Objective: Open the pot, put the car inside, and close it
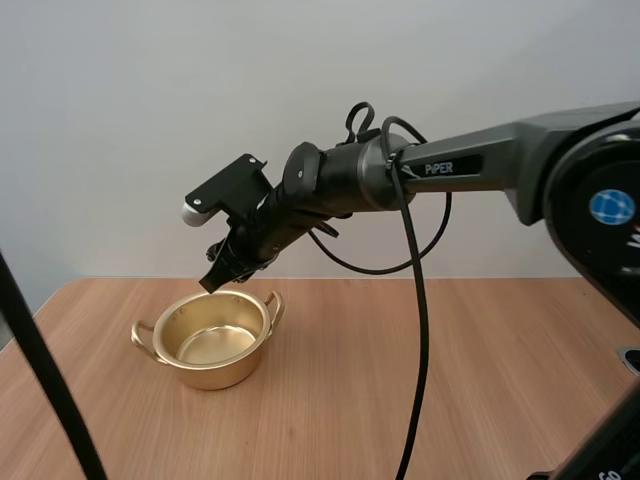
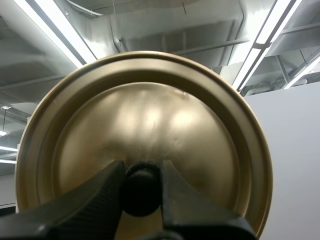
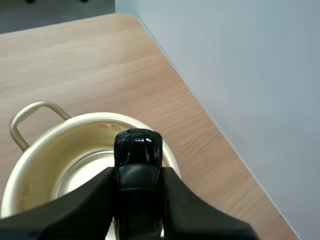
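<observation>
The gold pot [image 1: 209, 343] stands open on the wooden table, and its inside looks bare. My right gripper [image 1: 223, 273] hangs just above the pot's far rim, reaching in from the right. In the right wrist view that gripper [image 3: 138, 173] is shut on a small black car [image 3: 138, 148], held over the pot's [image 3: 40, 150] far rim. My left gripper [image 2: 142, 175] is shut on the black knob [image 2: 141, 194] of the gold lid [image 2: 145, 110], which is held up in the air, away from the pot.
The wooden table [image 1: 420, 380] stretches bare to the right and front of the pot. A pale wall runs close behind the table's far edge [image 3: 200, 107]. The pot has two loop handles [image 1: 145, 338].
</observation>
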